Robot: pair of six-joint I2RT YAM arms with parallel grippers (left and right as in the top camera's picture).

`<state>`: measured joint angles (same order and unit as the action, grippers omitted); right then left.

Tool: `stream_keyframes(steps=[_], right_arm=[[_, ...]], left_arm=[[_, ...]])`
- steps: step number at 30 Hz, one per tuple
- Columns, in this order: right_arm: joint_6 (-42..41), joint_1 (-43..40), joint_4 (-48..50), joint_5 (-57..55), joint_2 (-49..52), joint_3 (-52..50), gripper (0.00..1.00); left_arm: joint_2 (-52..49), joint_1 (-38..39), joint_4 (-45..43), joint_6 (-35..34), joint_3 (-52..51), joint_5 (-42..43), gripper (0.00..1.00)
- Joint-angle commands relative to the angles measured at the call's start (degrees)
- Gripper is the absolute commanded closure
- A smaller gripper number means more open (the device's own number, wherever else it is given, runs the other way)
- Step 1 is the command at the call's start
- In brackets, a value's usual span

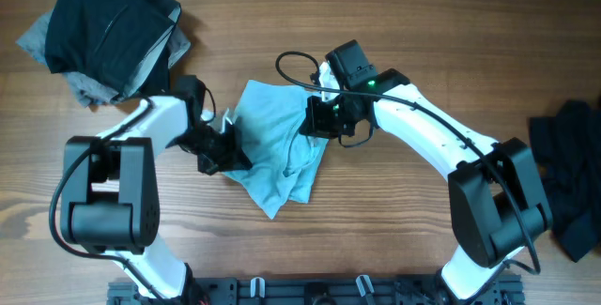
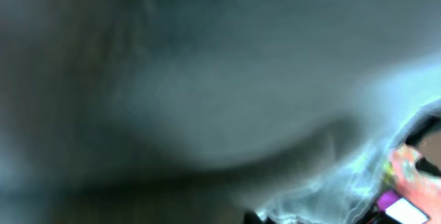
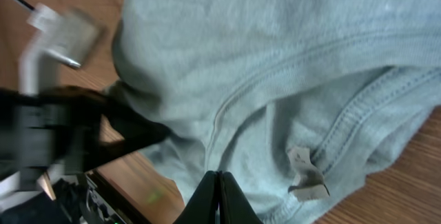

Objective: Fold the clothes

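Note:
A light blue shirt [image 1: 277, 150] lies crumpled in the middle of the wooden table. My left gripper [image 1: 222, 152] is at the shirt's left edge. Blurred blue fabric [image 2: 207, 79] fills the left wrist view and hides the fingers, so the gripper looks shut on the cloth. My right gripper [image 1: 321, 122] is at the shirt's right edge. In the right wrist view its fingers [image 3: 219, 182] are pressed together on a fold of the shirt [image 3: 275, 58], close to the collar seam and a small label [image 3: 303, 169].
A pile of dark and grey clothes [image 1: 108, 33] lies at the back left. A dark garment [image 1: 573, 174] lies at the right edge. Bare wood table [image 1: 376, 221] lies in front of the shirt. A black cable [image 1: 291, 61] loops by the right wrist.

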<state>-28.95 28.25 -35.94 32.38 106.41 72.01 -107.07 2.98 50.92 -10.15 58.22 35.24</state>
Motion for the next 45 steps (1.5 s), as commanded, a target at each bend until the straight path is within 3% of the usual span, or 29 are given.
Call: stream_keyframes(steps=[1, 2, 7, 10, 13, 14, 17, 18, 19, 26, 28, 31, 33, 37, 39, 44, 45], right_arm=[[-1.0, 0.0, 1.4, -1.2, 1.2, -0.1, 0.96], [-0.9, -0.2, 1.9, -1.1, 1.2, -0.1, 0.96], [0.1, -0.2, 5.4, -1.1, 1.2, -0.1, 0.96], [-1.4, -0.2, 8.5, -3.1, 1.2, -0.1, 0.93], [-7.6, -0.2, 8.7, -10.6, 1.4, -0.1, 0.91], [-9.1, -0.2, 9.0, -12.5, 1.7, -0.1, 0.91], [-9.2, -0.2, 10.6, -12.6, 4.3, -0.1, 0.9], [-9.2, -0.2, 11.0, -11.6, 5.7, -0.1, 0.9], [-9.2, -0.2, 11.6, -10.1, 7.1, -0.1, 0.9], [-14.6, -0.2, 12.6, -6.6, 13.1, -0.1, 0.96], [-14.5, -0.2, 12.7, -6.9, 13.1, -0.1, 0.96], [-14.5, -0.2, 12.7, -6.8, 13.1, -0.1, 0.96], [-14.5, -0.2, 12.6, -6.8, 13.1, -0.1, 0.96], [-14.5, -0.2, 12.7, -6.8, 13.1, -0.1, 0.96], [-14.5, -0.2, 12.6, -6.8, 13.1, -0.1, 0.96], [-14.5, -0.2, 12.3, -5.1, 13.1, -0.1, 0.96], [-14.4, -0.2, 12.3, -4.3, 13.0, -0.1, 0.96]], left_arm=[[0.1, 1.4, -10.6, -16.1, -4.1, -17.3, 0.96], [0.1, 1.3, -15.5, -18.9, -4.1, -20.6, 0.96], [0.1, 1.8, -32.7, -19.0, -2.3, -19.2, 0.96], [0.1, 3.0, -33.0, -17.9, 2.0, -19.3, 0.91], [0.2, 2.9, -26.0, -17.1, 6.7, -19.2, 0.65], [0.2, 2.5, -21.9, -17.1, 8.7, -19.3, 0.47], [0.2, 0.7, -12.8, -17.1, 10.8, -19.2, 0.08], [0.2, 0.0, -11.0, -16.8, 10.7, -19.2, 0.0], [0.1, -0.6, -9.9, -15.0, 10.6, -18.4, 0.0], [-1.6, -2.8, -8.9, -9.1, 10.2, -9.8, 0.0], [-3.7, -1.5, -11.2, -5.8, 9.7, -4.9, 0.0], [-8.5, 1.7, -11.4, -5.7, 9.2, -4.8, 0.0], [-11.4, 3.6, -11.6, -7.2, 9.2, -4.4, 0.0], [-15.4, 6.6, -16.5, -16.5, 9.2, -3.1, 0.0], [-15.6, 7.3, -18.8, -18.7, 9.2, -3.2, 0.14], [-15.6, 7.3, -21.3, -19.0, 9.2, -3.8, 0.81], [-15.6, 7.3, -22.0, -18.5, 9.2, -3.8, 0.89]])
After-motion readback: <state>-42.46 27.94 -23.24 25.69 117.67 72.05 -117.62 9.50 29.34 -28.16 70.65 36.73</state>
